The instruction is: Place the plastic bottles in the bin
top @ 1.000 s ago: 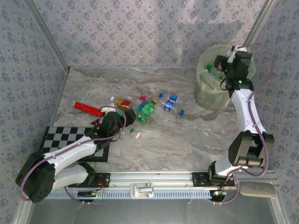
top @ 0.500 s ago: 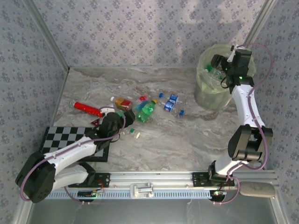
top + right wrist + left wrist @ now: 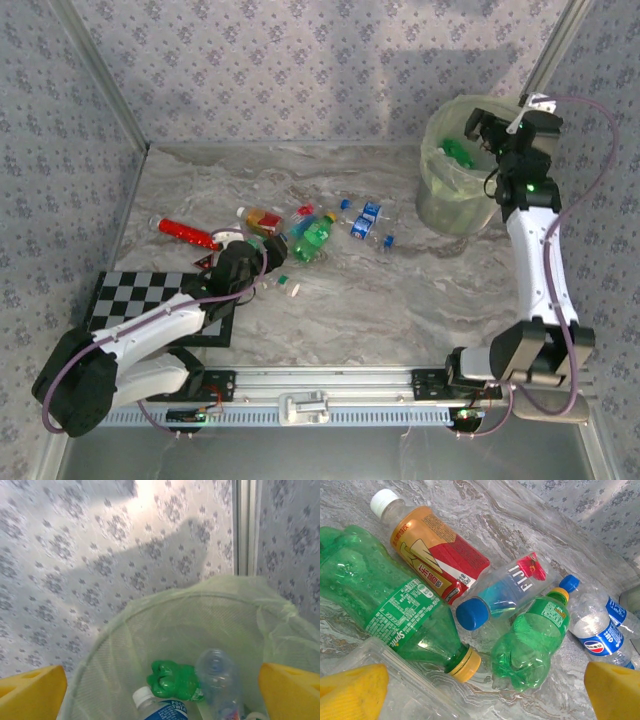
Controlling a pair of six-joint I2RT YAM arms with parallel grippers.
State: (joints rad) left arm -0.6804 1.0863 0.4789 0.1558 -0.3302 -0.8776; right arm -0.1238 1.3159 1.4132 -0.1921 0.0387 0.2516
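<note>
Your left gripper point(image 3: 482, 692) is the nearer arm's, jaws wide and holding nothing. The Sprite bottle point(image 3: 395, 600) lies just ahead of it, cap end nearest, long axis running away leftward. The right gripper point(image 3: 162, 690) hangs open and empty above the bin point(image 3: 120, 645).

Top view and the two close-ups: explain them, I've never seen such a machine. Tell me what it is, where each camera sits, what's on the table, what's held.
Two robot arms are bolted at the near edge of a marbled table. The wide picture comes from a fixed camera above and behind them; each close-up comes from a camera on one arm's wrist. On the table lie plastic bottles, among them a Sprite bottle, a Fiji bottle and a red bottle, plus a checkerboard. The left tool hovers open at the pile; the right tool is open above the bin, where a green bottle already lies. Neither holds anything.
</note>
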